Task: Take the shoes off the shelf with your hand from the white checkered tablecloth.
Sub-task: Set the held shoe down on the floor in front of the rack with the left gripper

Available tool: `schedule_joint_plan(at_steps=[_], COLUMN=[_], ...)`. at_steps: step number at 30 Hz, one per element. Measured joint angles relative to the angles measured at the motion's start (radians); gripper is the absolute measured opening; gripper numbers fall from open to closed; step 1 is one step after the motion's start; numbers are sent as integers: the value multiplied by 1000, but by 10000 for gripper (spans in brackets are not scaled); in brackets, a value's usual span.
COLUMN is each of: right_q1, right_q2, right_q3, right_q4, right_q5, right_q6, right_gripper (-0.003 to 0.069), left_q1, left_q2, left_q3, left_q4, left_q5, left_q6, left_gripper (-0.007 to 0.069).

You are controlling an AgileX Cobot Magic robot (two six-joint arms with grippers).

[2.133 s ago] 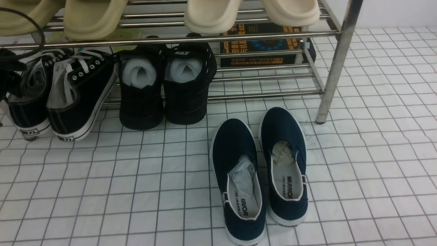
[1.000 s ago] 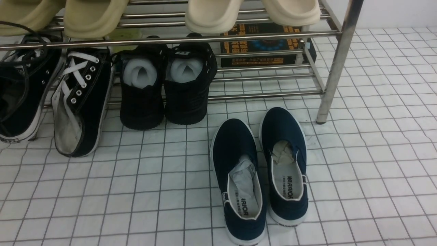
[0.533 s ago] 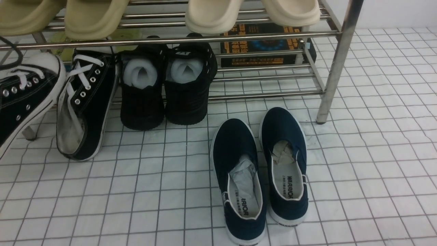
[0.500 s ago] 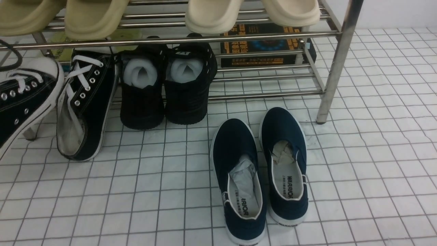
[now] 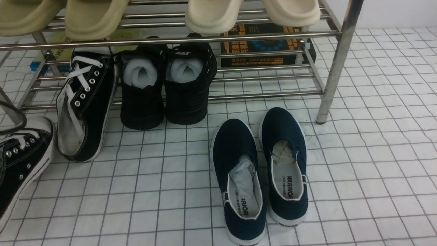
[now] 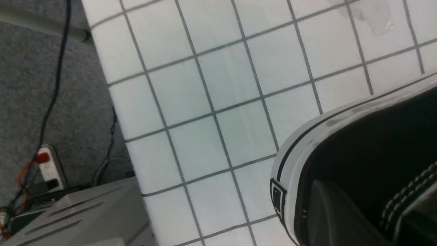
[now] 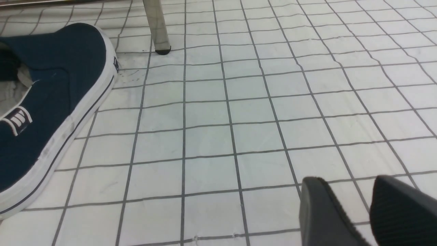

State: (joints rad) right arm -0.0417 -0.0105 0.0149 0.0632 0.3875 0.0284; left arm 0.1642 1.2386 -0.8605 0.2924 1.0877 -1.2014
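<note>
One black lace-up sneaker point(image 5: 20, 160) with white laces is at the near left edge of the front view, off the shelf point(image 5: 338, 61) and over the white checkered tablecloth point(image 5: 375, 153). In the left wrist view my left gripper point(image 6: 372, 208) is shut on this sneaker's heel point(image 6: 358, 143), with one finger point(image 6: 327, 212) inside the shoe. The gripper itself is out of the front view. The second sneaker point(image 5: 85, 106) leans with its toe on the shelf's lower tier and its heel on the cloth. My right gripper point(image 7: 344, 182) is open and empty above the cloth.
All-black shoes with white stuffing point(image 5: 164, 85) lean on the lower tier. Navy slip-ons point(image 5: 259, 171) lie in front of the shelf. Beige slippers point(image 5: 218, 13) sit on the top tier, a dark box point(image 5: 263, 44) behind. The cloth's edge drops to grey carpet with a power strip point(image 6: 47, 167).
The left sneaker was pulled off the lower tier, turned, and carried down toward the near left. The other sneaker tipped over and slid a little forward. The right arm stayed still.
</note>
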Motion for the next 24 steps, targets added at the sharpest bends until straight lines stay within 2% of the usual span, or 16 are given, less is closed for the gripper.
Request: schedule_joint_plan(at_steps=[5, 7, 13, 17, 22, 23, 24], right_q1=[0, 0, 0, 0, 0, -1, -1], right_q2=[0, 0, 0, 0, 0, 0, 0], right_q3=[0, 0, 0, 0, 0, 0, 0], right_q4=[0, 0, 0, 0, 0, 0, 0], right_q5=[0, 0, 0, 0, 0, 0, 0], right_q6=[0, 0, 0, 0, 0, 0, 0], right_gripper=[239, 239, 239, 239, 239, 239, 239], left_q1=[0, 0, 0, 0, 0, 0, 0], left_q2=[0, 10, 45, 46, 46, 46, 46], left_q3=[71, 110, 144, 144, 143, 136, 132], left_q4=[-22, 14, 88, 94, 83, 73, 73], left_q5=[-113, -154, -154, -163, -166, -165, -166], left_q6=[-31, -46, -37, -30, 27, 82, 110], left_gripper=[50, 50, 60, 99, 225, 279, 300])
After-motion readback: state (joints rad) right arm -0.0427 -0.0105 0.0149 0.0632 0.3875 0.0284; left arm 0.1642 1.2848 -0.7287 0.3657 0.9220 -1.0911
